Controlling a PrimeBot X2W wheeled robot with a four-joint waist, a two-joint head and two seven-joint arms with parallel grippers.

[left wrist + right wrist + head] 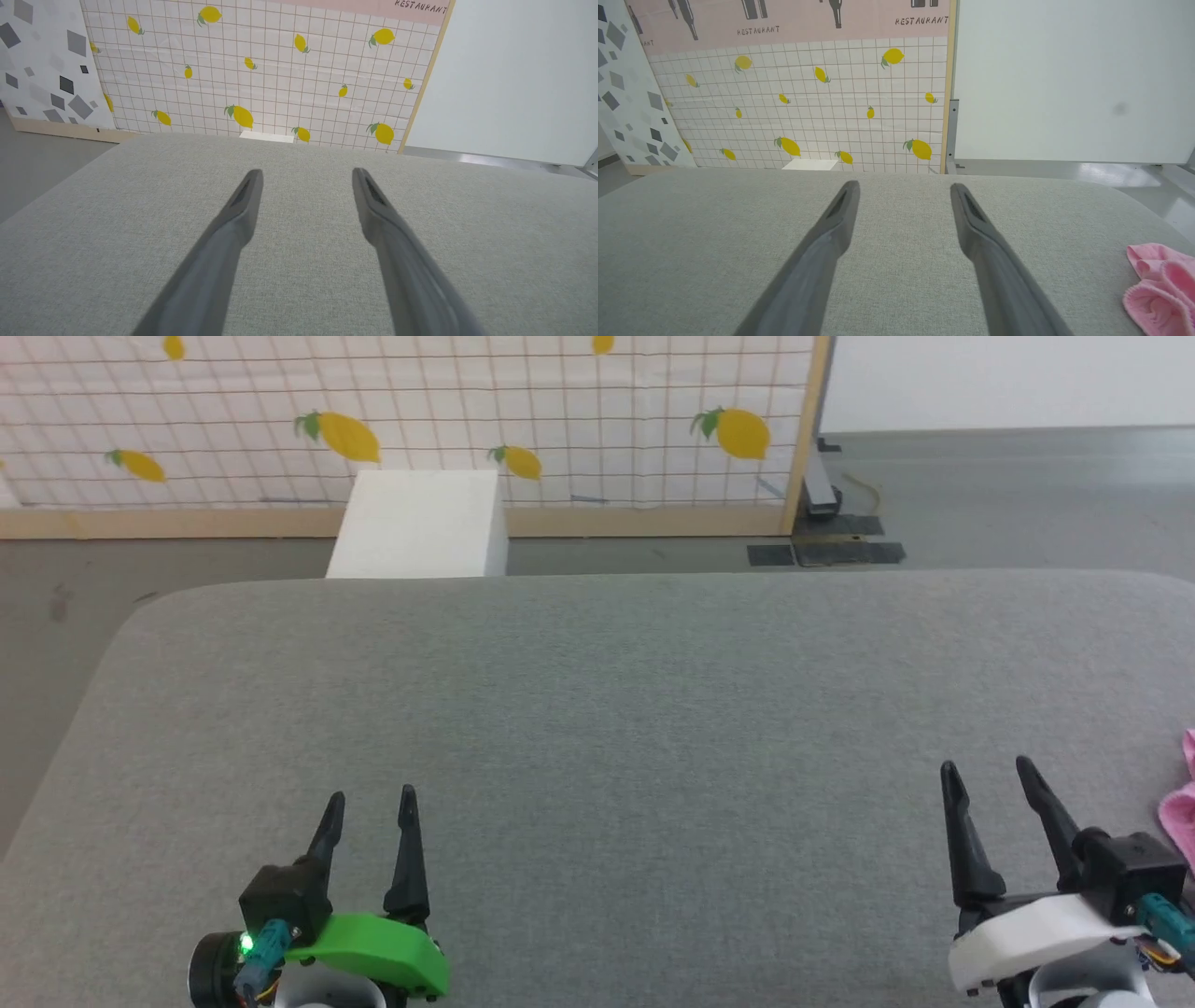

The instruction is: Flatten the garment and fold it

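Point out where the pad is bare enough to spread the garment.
Bare grey pad lies between the left gripper and right gripper, and ahead of both to the far edge. The one crowded spot is the right edge, where the bunched garment lies.

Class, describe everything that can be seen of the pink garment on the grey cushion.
The garment is soft, light-pink fabric, fuzzy-looking, lying crumpled in rolled folds on the grey cushion near its right edge. The frame cuts part of it off, so its full shape cannot be told. It lies right of the open right gripper, apart from it.
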